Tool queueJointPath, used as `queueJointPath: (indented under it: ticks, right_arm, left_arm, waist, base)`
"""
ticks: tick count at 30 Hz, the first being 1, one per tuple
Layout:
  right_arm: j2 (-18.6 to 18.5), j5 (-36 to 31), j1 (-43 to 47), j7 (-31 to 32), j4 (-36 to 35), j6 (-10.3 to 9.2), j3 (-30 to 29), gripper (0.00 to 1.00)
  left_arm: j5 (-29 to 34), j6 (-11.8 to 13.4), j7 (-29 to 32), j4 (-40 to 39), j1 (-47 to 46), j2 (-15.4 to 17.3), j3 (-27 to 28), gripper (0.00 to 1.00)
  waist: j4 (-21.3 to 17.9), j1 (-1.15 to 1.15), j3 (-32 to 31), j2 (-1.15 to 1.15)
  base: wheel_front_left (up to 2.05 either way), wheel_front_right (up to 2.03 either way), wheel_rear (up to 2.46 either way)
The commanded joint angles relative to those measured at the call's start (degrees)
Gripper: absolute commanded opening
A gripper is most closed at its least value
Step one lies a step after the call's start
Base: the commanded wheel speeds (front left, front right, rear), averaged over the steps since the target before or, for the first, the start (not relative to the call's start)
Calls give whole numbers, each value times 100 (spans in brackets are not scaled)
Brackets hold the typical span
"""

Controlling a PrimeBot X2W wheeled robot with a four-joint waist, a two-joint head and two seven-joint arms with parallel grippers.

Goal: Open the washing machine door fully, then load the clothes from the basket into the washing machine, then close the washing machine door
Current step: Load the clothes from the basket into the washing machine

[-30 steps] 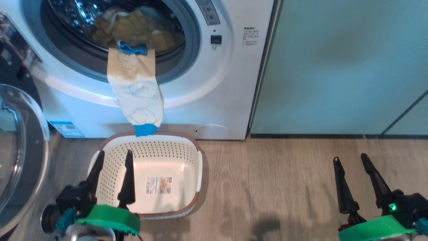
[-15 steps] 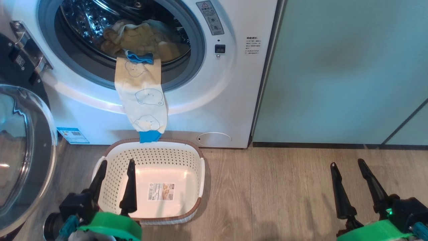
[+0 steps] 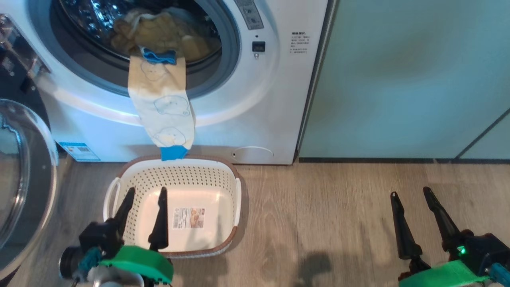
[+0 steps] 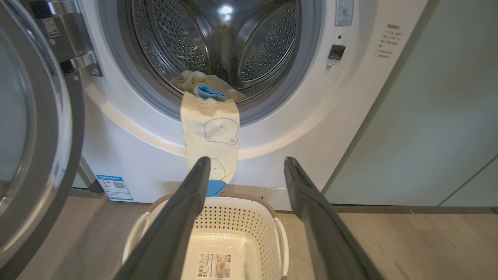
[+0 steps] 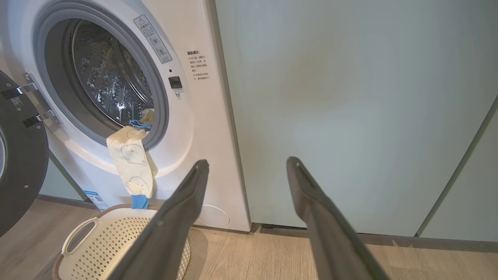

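The washing machine [image 3: 255,103] stands with its door [image 3: 24,179] swung open at the left. Pale yellow clothes [image 3: 167,32] lie in the drum mouth. One garment with blue cuffs [image 3: 163,107] hangs out over the rim, its lower end just above the basket [image 3: 187,177]. The basket sits on the floor in front of the machine and holds just its label. My left gripper [image 3: 147,191] is open over the basket's near left part. My right gripper [image 3: 410,192] is open over bare floor at the right. The left wrist view shows the open left gripper [image 4: 247,160] facing the hanging clothes [image 4: 212,128].
Pale green cabinet panels [image 3: 398,79] stand to the right of the machine. The wooden floor [image 3: 318,219] stretches between basket and right gripper. The open door [image 4: 35,116] bounds the left side. In the right wrist view, the right gripper [image 5: 248,161] faces the cabinet [image 5: 350,116].
The head camera has tilted up and come back down. My left gripper has shifted slightly right over the basket. Both grippers stay open, and the clothes hang as before.
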Motion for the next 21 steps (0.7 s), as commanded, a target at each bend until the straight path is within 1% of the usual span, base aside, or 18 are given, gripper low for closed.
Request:
queueJointPath:
  ticks: [1, 7, 16, 21]
  right_arm:
    - [-64, 5, -265, -55, -218, -16, 145, 100]
    - [-64, 24, -407, -55, -297, -16, 201, 100]
    - [-64, 207, -702, -55, -447, -16, 327, 100]
    - [-64, 348, -948, -55, -515, -16, 416, 100]
  left_arm:
    - [-58, -36, -7, -105, -303, 37, 208, 100]
    - [-216, -246, 40, 513, -814, 41, 170, 100]
    - [-437, -674, 117, 1871, -1956, 179, 176, 100]
    - [-564, -824, 132, 2689, -2702, 282, 283, 100]
  waist:
    - [-25, 0, 65, 0]
    - [-123, 0, 391, 0]
    - [-387, 0, 1098, 0]
    - [-586, 0, 1551, 0]
  base:
    - [0, 0, 0]
    - [0, 0, 0]
    - [0, 0, 0]
    - [0, 0, 0]
